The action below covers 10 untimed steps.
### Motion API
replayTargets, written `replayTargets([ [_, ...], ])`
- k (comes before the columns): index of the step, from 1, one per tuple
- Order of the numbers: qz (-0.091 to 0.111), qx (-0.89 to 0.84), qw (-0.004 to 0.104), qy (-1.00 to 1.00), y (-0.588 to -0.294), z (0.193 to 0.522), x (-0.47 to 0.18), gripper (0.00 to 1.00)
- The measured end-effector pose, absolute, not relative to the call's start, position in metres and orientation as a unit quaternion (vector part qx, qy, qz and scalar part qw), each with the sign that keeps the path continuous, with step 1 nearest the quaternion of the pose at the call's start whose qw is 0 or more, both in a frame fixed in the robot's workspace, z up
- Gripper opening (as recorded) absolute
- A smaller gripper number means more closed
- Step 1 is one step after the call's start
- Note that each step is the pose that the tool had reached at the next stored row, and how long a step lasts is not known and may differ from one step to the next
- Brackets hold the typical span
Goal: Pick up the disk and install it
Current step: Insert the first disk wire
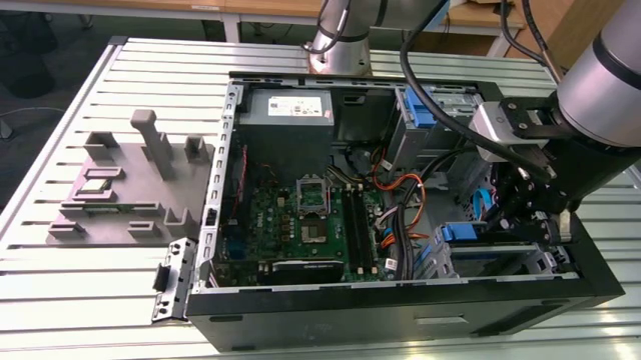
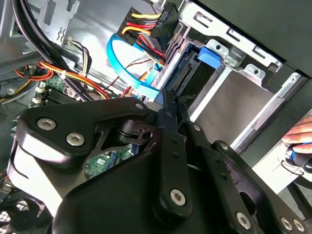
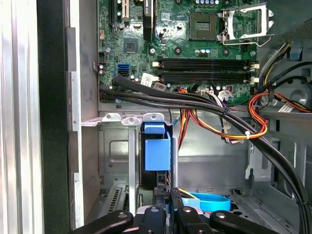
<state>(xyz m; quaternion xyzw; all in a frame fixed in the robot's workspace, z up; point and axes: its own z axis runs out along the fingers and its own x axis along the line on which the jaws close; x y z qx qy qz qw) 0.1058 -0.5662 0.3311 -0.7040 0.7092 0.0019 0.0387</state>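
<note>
With the disk (image 3: 157, 153) already seated edge-on in the drive cage (image 3: 117, 146) of the open computer case (image 1: 401, 307), the gripper (image 3: 168, 195) — fingers together, holding nothing — sits just behind it.

One open computer case (image 1: 401, 315) is seen in the exterior view, with one grey power supply (image 1: 288, 106) and one green motherboard (image 1: 300, 225) inside. Four black memory slots (image 3: 207, 69) are counted in the first wrist view, and one processor socket (image 3: 243, 22). One robot arm (image 1: 601, 82) is seen.
</note>
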Motion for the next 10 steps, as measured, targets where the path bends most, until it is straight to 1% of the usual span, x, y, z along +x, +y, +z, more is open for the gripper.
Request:
replayTargets([
  [10, 0.002, -0.704, 0.039, 0.709, -0.5662, 0.3291, 0.1059, 0.16],
])
